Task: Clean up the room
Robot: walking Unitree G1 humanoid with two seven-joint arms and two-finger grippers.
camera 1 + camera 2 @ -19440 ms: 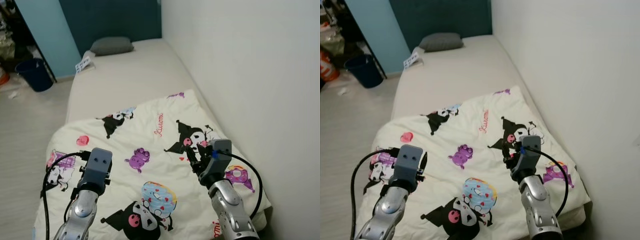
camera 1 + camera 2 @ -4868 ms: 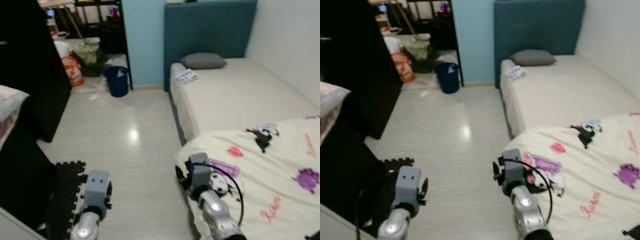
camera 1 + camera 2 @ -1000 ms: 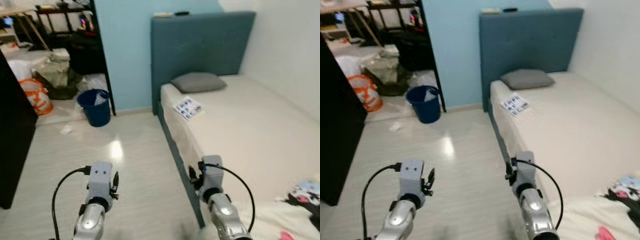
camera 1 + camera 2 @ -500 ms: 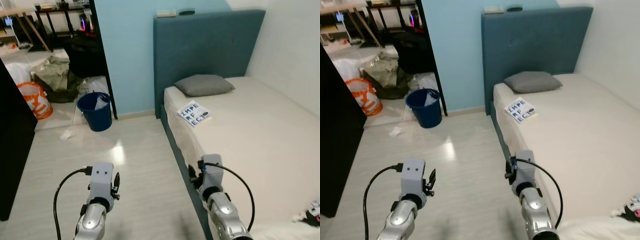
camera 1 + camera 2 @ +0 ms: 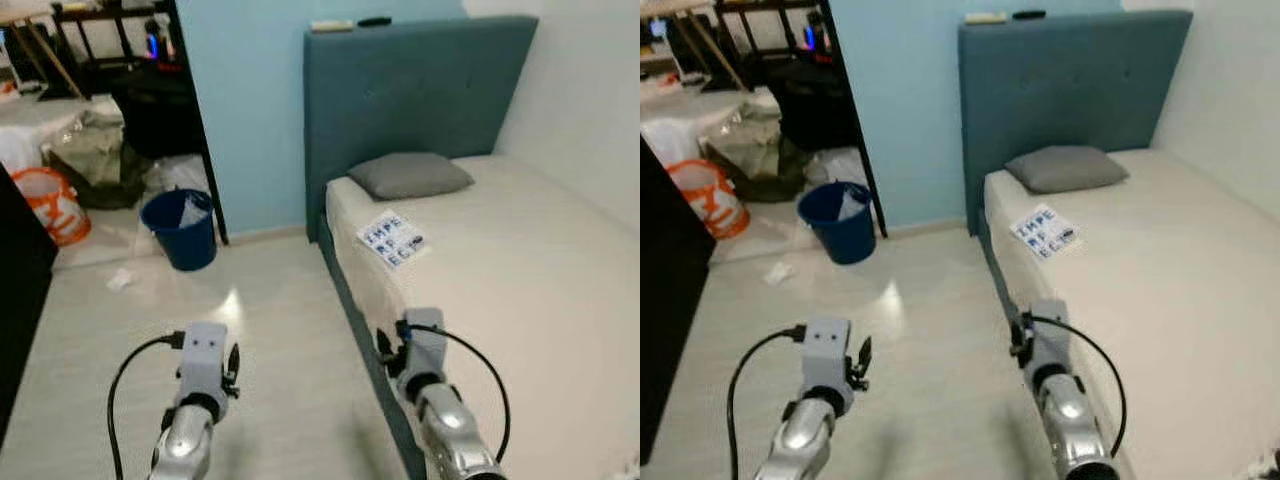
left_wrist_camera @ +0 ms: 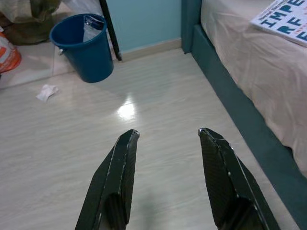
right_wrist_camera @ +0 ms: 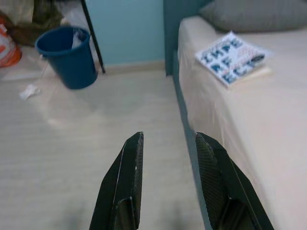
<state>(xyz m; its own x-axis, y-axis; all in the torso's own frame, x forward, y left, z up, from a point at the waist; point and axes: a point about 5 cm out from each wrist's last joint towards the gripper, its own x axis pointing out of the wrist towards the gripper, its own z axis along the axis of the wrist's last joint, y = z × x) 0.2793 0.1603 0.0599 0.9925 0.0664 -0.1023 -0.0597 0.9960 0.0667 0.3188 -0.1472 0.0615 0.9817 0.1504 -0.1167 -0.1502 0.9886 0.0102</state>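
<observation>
Both arms raised in front of the robot: left claw (image 6: 168, 136) over the pale wood floor (image 5: 270, 340), fingers spread, nothing held; right claw (image 7: 167, 139) over the near edge of the bed (image 5: 520, 270), also released and empty. On the beige mattress, a magazine (image 5: 391, 239) with blue lettering lies flat near the left edge, just nearer than the grey pillow (image 5: 410, 175) at the teal headboard (image 5: 415, 95). Far left on the floor: blue bucket (image 5: 180, 228), with a crumpled scrap of paper (image 5: 118, 280) near it.
</observation>
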